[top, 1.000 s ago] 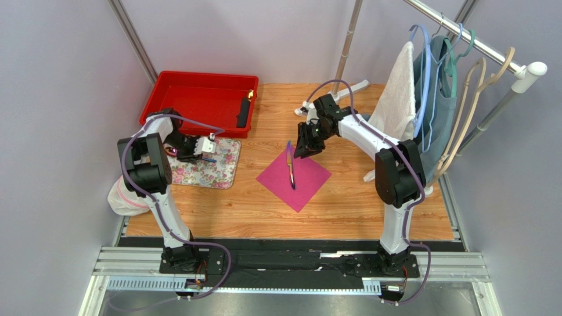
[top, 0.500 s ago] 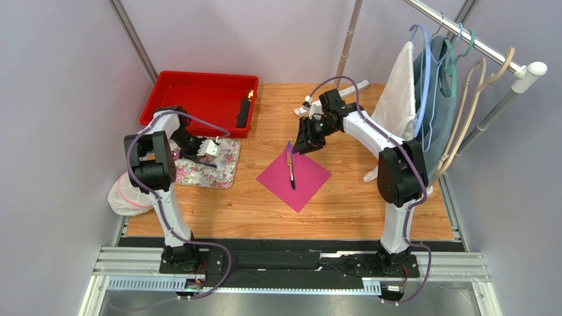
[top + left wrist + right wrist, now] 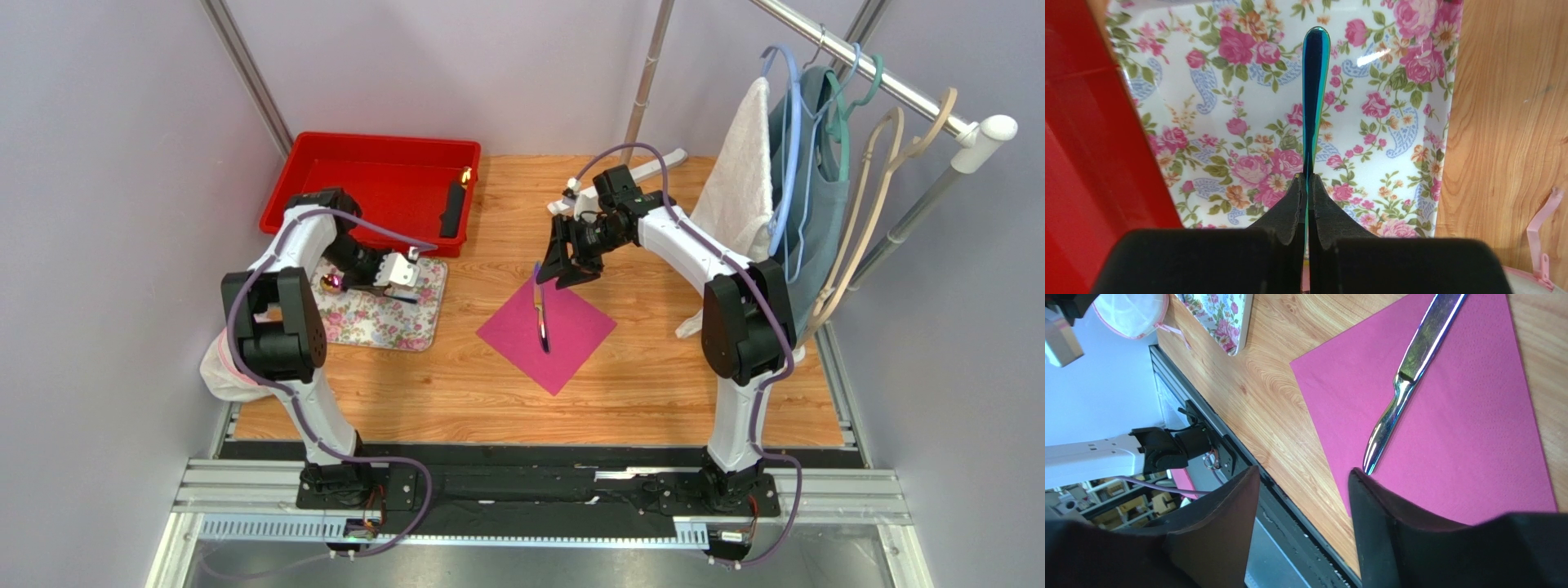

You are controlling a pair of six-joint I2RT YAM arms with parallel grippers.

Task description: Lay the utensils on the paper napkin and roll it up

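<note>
The magenta paper napkin [image 3: 558, 337] [image 3: 1468, 422] lies on the wooden table with one utensil, a shiny knife [image 3: 540, 315] [image 3: 1408, 370], resting on it. My right gripper [image 3: 558, 270] [image 3: 1303, 473] hovers open just behind the napkin's far corner, holding nothing. My left gripper [image 3: 390, 284] [image 3: 1308, 180] is over the floral tray [image 3: 399, 325] [image 3: 1229, 122]. It is shut on a thin iridescent blue-green utensil [image 3: 1315, 92] whose handle sticks out ahead of the fingers. The utensil's other end is hidden by the fingers.
A red tray [image 3: 368, 184] [image 3: 1082, 153] borders the floral tray at the back left, with a black item [image 3: 453, 211] in it. A white mesh pouch [image 3: 227, 368] lies at the left edge. A clothes rack with hangers [image 3: 834, 159] stands on the right.
My left gripper has shut on the utensil over the floral tray and shifted slightly right. My right gripper has opened wider and drawn back from the knife, which stays on the napkin.
</note>
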